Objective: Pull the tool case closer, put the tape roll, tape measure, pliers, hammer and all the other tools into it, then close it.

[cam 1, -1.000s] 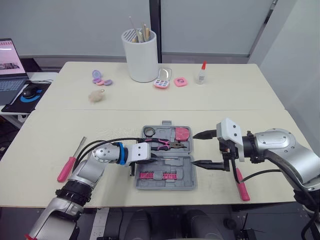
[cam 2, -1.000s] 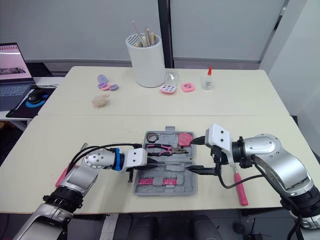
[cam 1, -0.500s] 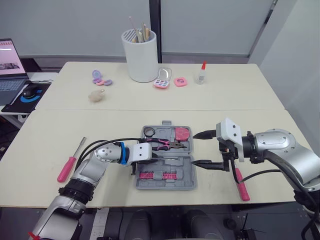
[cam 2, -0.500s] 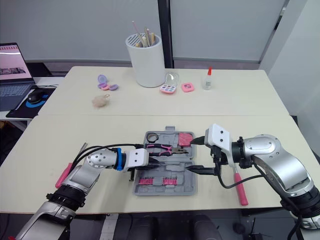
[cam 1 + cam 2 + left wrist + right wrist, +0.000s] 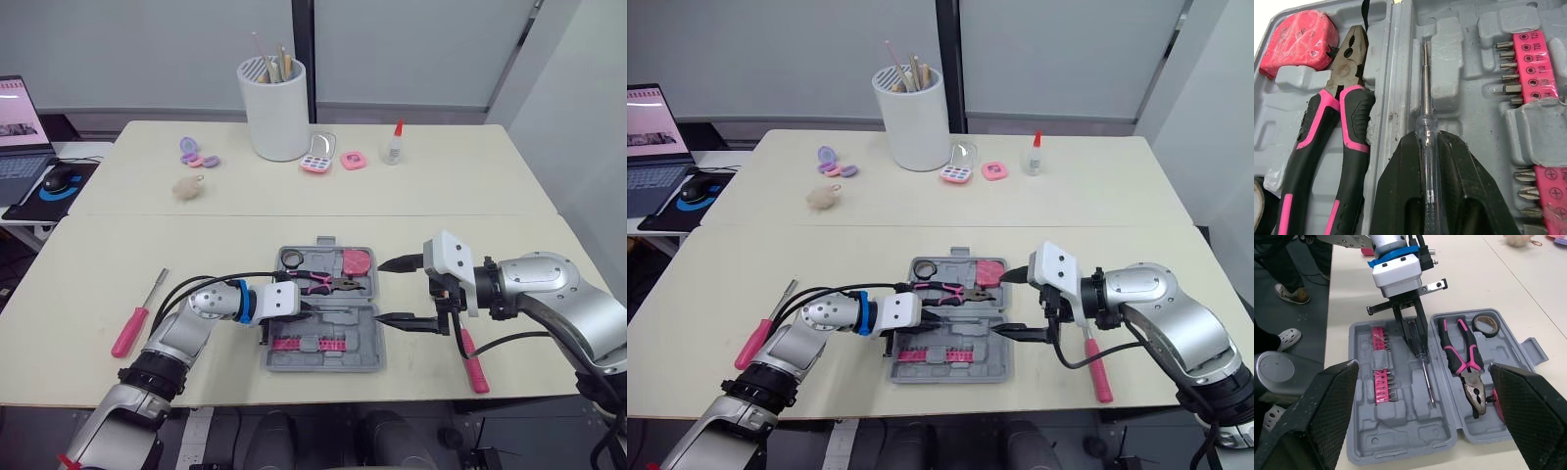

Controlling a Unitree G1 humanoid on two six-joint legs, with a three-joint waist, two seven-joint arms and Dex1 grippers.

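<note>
Left wrist view gives me the clearest read: my left jaws are clenched on a clear-handled screwdriver point(image 5: 1424, 88), one black finger point(image 5: 1400, 196) on each side of the handle. Its metal shaft runs along a long groove in the near half of the tool case point(image 5: 364, 343); I cannot tell whether it is fully seated. The grey case lies open and flat on the desk point(image 5: 441, 196), close to the front edge, between my two arms.

In the far half of the case I see the pliers point(image 5: 1347, 127) with pink and black handles, the pink tape measure point(image 5: 1295, 36) just beside their nose, and the tape roll point(image 5: 1485, 324) in the corner by the handle ends. Pink bit strips point(image 5: 1533, 63) sit in the near half, beside the screwdriver's groove.

My right jaws are released, spread wide, hovering just off the case's right edge. A pink-handled tool point(image 5: 473, 367) lies on the desk under that arm. Another pink-handled screwdriver point(image 5: 132, 328) lies well to the left of the case.
</note>
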